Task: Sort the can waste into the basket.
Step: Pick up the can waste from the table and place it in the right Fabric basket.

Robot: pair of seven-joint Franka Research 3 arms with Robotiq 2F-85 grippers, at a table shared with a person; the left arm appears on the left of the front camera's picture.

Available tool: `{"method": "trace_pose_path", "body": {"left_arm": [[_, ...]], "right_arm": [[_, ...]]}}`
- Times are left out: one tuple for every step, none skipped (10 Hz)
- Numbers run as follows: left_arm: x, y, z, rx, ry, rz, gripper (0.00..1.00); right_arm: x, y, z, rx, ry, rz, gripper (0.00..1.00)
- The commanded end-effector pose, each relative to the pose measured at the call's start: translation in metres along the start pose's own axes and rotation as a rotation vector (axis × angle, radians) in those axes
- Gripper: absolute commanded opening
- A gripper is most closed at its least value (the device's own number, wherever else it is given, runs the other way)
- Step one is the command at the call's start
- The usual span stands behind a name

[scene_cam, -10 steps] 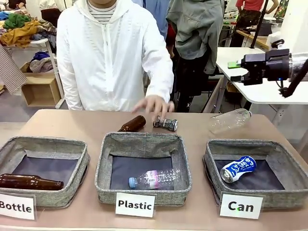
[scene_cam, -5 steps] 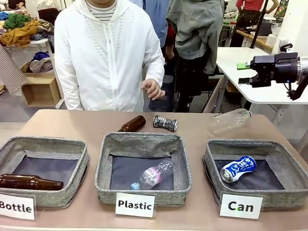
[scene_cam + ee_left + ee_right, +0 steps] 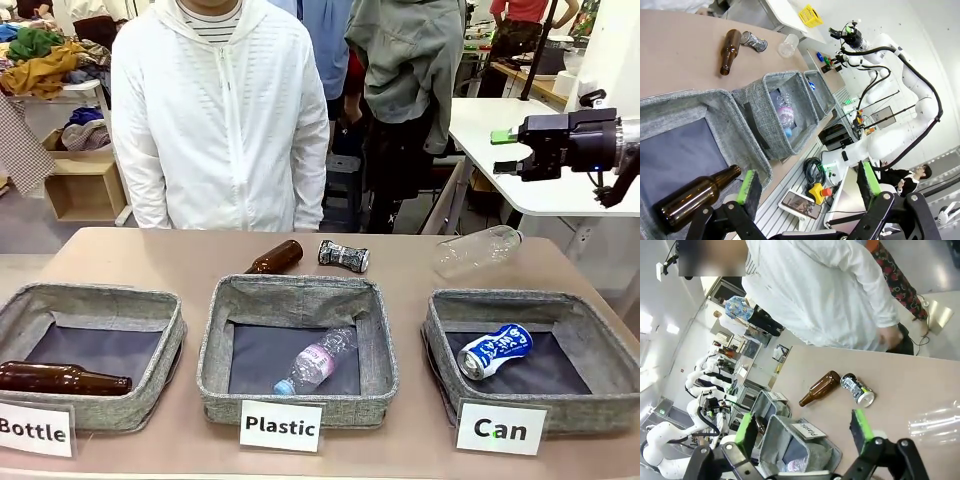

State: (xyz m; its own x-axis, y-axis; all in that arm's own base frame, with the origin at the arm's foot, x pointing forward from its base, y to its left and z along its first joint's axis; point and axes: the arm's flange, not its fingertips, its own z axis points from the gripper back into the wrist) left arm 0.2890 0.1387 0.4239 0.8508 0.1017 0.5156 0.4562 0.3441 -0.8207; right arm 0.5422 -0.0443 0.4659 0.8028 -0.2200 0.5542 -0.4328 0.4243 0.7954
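jaws of the right gripper (image 3: 508, 152) stand wide apart and empty, high at the right in the front view, with the blue and white can (image 3: 495, 351) lying in the basket (image 3: 520, 301) signed "can" and the black can (image 3: 343, 256) on the table (image 3: 150, 260) just beside a brown bottle (image 3: 275, 257). left wrist view: left gripper (image 3: 807, 182) spread wide, nothing between its pads (image 3: 746, 186). right wrist view: jaws parted, empty, black can on the table beyond.

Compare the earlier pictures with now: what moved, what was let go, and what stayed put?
The person's hand drew back from beside the black can to the person's side. The robot's right hand, open, pulled slightly rightward. The clear bottle in the Plastic basket turned a little. The black can and the blue and white can in the Can basket stayed put.
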Motion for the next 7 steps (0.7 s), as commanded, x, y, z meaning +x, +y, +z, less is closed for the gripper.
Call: {"method": "trace_pose_path", "body": {"left_arm": [[-0.002, -0.002, 0.001, -0.005, 0.008, -0.001, 1.00], [-0.002, -0.002, 0.001, -0.005, 0.008, -0.001, 1.00], [-0.002, -0.002, 0.001, -0.005, 0.008, -0.001, 1.00], [-0.002, -0.002, 0.001, -0.005, 0.008, -0.001, 1.00], [-0.002, -0.002, 0.001, -0.005, 0.008, -0.001, 1.00], [-0.002, -0.002, 0.001, -0.005, 0.008, -0.001, 1.00], [-0.002, -0.002, 0.001, -0.005, 0.008, -0.001, 1.00]], "right_arm": [[0.006, 0.005, 0.000, 0.005, 0.009, -0.016, 1.00], [0.006, 0.005, 0.000, 0.005, 0.009, -0.016, 1.00], [0.006, 0.005, 0.000, 0.005, 0.009, -0.016, 1.00], [0.006, 0.005, 0.000, 0.005, 0.009, -0.016, 1.00], [0.006, 0.005, 0.000, 0.005, 0.009, -0.016, 1.00], [0.000, 0.000, 0.000, 0.000, 0.000, 0.000, 1.00], [-0.001, 0.018, -0.017, -0.089, 0.138, 0.177, 1.00]]}}
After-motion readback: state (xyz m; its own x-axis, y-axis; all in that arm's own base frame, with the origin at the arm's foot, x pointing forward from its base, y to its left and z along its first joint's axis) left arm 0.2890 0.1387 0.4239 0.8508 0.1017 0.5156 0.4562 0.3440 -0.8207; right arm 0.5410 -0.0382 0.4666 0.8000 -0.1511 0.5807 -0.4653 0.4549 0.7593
